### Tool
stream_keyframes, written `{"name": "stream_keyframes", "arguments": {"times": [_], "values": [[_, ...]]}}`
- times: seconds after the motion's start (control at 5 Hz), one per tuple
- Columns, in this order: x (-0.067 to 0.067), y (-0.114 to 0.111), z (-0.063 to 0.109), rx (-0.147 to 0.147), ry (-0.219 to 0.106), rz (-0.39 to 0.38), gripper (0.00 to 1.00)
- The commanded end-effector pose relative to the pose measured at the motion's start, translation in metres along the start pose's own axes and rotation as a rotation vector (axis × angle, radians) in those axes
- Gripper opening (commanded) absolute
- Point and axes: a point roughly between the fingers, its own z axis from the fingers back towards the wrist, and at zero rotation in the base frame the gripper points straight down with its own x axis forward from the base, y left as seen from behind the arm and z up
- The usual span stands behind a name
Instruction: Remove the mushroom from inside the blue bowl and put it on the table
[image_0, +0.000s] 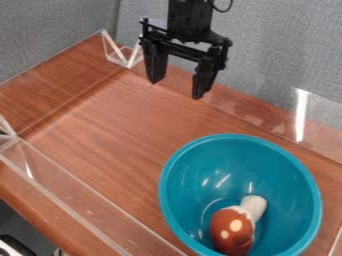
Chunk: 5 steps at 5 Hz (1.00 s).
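Note:
The blue bowl (241, 195) sits on the table (120, 120) at the lower right. Inside it, near the front wall, lies the mushroom (235, 225) on its side, its red-orange cap toward me and the cream stem pointing up-right. My gripper (179, 80) hangs at the top centre, pointing down, well behind and to the left of the bowl. Its two black fingers (158, 66) stand wide apart and open with nothing between them.
Low clear acrylic walls (47, 165) edge the tabletop on the left and at the back right (305, 110). A grey fabric backdrop stands behind the arm. Bare wood lies between the gripper and the bowl.

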Motion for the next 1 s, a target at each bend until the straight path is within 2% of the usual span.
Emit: {"name": "stream_keyframes", "arguments": {"times": [0.0, 0.2, 0.6, 0.8], "values": [[-0.001, -0.004, -0.006, -0.005, 0.012, -0.01, 1.0], [-0.01, -0.025, -0.011, -0.018, 0.014, -0.064, 1.0], [-0.033, -0.098, -0.009, -0.027, -0.036, -0.236, 1.0], [-0.039, -0.126, -0.018, -0.017, -0.051, -0.277, 1.0]]}}
